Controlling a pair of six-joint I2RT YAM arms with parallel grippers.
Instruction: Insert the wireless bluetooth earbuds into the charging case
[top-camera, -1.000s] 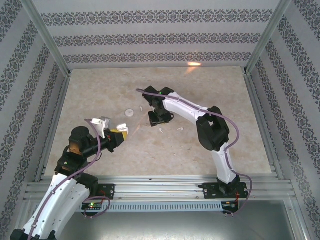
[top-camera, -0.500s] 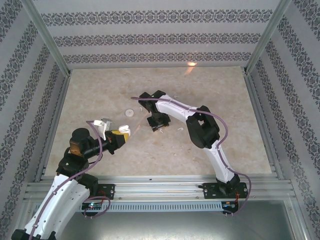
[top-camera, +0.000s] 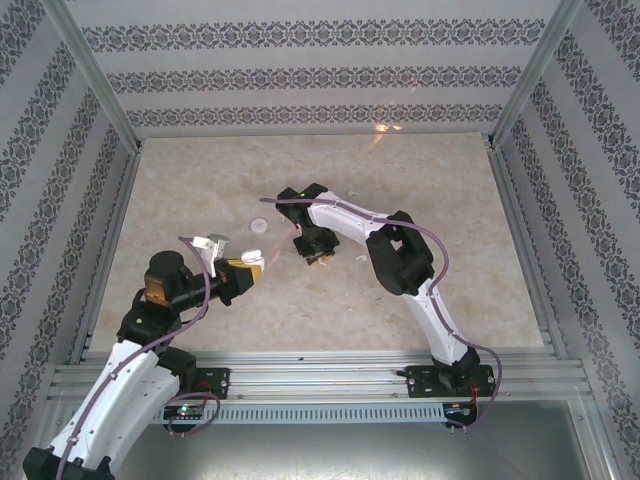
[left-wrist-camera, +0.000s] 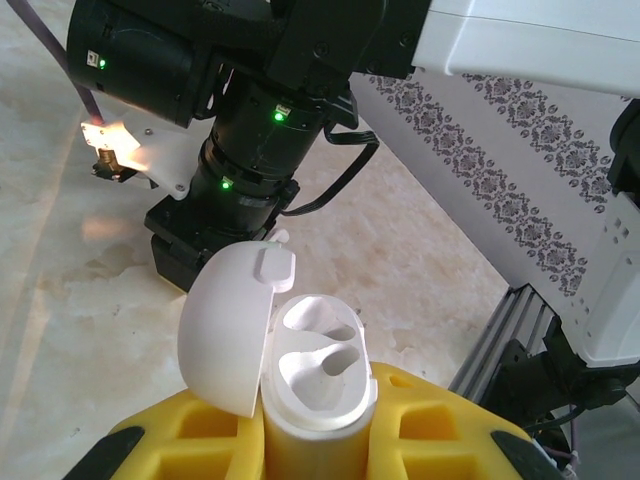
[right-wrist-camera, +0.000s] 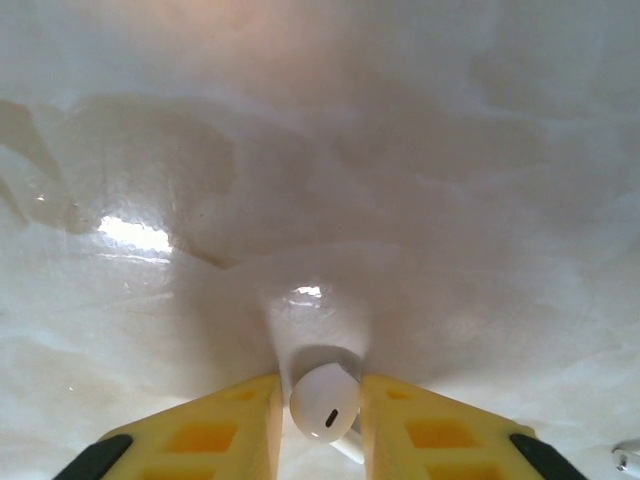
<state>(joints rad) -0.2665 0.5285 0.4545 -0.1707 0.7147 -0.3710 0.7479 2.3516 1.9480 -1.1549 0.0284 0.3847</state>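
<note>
My left gripper (top-camera: 243, 270) is shut on the white charging case (left-wrist-camera: 318, 385), which stands upright between its yellow fingers (left-wrist-camera: 175, 445). The lid (left-wrist-camera: 228, 335) is swung open to the left and both sockets are empty. My right gripper (top-camera: 317, 257) points down at the table just right of the case. Its yellow fingers (right-wrist-camera: 225, 430) stand open on either side of a white earbud (right-wrist-camera: 324, 402), right at the table surface. A second earbud (top-camera: 360, 259) lies on the table to its right, and one shows at the corner of the right wrist view (right-wrist-camera: 627, 458).
A round white disc-like case (top-camera: 260, 225) lies on the marble tabletop (top-camera: 200, 180) behind the left gripper. The right arm's wrist (left-wrist-camera: 250, 150) looms close over the open case. Patterned walls and aluminium rails (top-camera: 300, 365) ring the table.
The right arm folded in and its gripper moved down over an earbud. The left gripper with the open case shifted slightly right.
</note>
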